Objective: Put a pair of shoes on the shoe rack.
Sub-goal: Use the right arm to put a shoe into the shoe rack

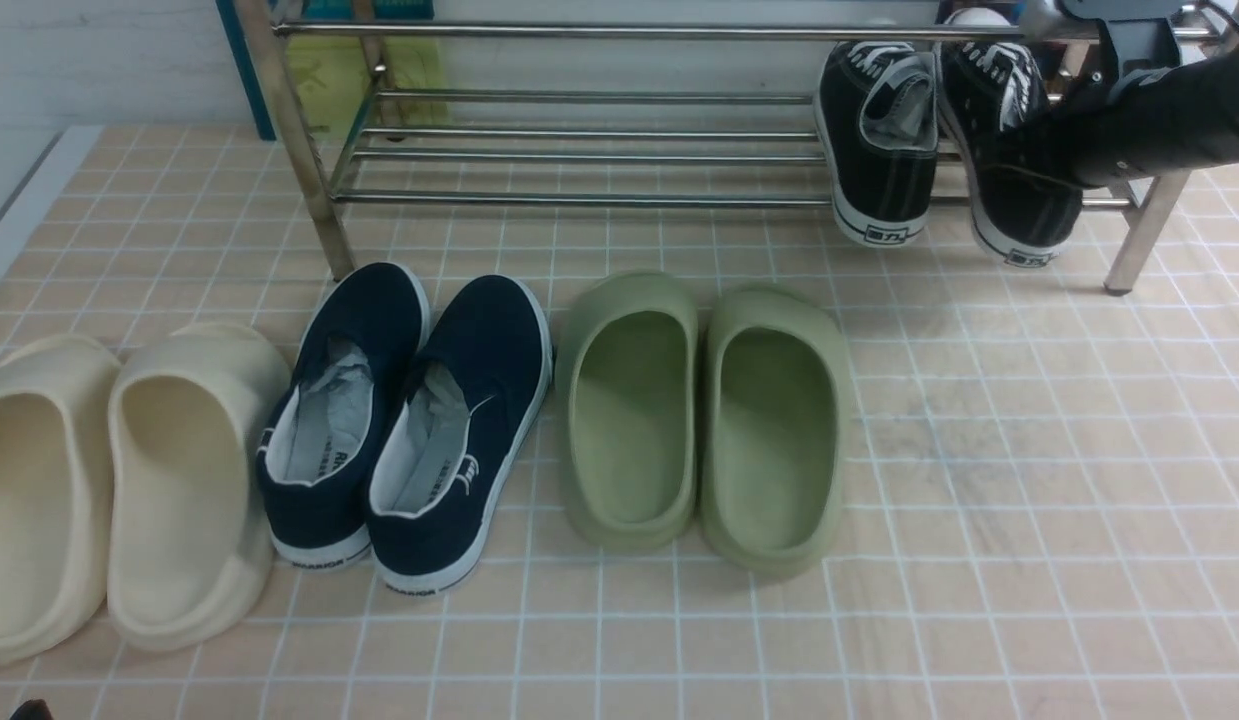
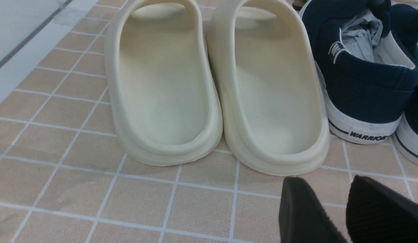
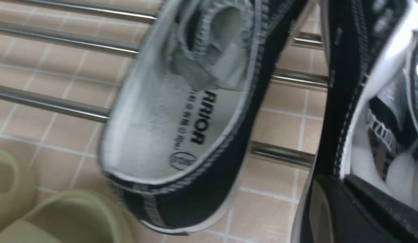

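Sneakers (image 1: 874,140), upper right on the shoe rack (image 1: 579,30): we judge them light, soft-walled; we grip the heel collar. Right gripper (image 3: 337,199) pressed together there, left gripper (image 2: 327,189) spread.

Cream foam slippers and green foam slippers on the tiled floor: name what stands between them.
The pair of navy canvas slip-on shoes stands between the cream foam slippers and green foam slippers, seen in the front view.
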You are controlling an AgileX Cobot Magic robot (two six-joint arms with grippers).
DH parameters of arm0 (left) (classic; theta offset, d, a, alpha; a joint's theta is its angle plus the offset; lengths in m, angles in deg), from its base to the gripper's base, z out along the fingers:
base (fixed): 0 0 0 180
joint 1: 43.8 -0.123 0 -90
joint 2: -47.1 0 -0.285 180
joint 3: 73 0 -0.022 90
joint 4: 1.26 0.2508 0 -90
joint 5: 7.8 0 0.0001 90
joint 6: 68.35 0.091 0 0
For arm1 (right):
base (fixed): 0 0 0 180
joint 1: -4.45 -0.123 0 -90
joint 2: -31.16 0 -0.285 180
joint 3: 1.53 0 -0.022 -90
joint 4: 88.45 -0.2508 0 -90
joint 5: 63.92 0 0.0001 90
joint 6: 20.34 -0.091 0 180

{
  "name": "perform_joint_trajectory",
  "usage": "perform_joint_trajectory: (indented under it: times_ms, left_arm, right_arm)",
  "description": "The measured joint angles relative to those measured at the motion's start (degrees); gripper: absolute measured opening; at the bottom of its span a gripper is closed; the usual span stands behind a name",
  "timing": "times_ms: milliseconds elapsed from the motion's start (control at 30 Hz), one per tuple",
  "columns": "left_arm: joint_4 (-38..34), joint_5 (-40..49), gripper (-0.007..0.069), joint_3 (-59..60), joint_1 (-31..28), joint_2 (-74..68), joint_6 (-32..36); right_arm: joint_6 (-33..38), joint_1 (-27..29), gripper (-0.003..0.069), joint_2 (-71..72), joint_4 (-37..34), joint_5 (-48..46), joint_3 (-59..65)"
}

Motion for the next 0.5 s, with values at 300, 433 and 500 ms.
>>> perform_joint_trajectory:
  times_ms: [300,433,500]
  left_arm:
    - [0.0,0.0,0.0239,0.0,0.0,0.0,0.0]
    - [0.0,0.0,0.0239,0.0,0.0,0.0,0.0]
    - [0.0,0.0,0.0239,0.0,0.0,0.0,0.0]
  right_arm:
    - [-0.1,-1.5,0.0,0.1,3.1,3.3,-0.6]
    - [-0.1,-1.8,0.0,-1.1,6.3,3.4,-0.7]
    - [0.0,-1.9,0.0002,-1.0,7.7,3.4,-0.7]
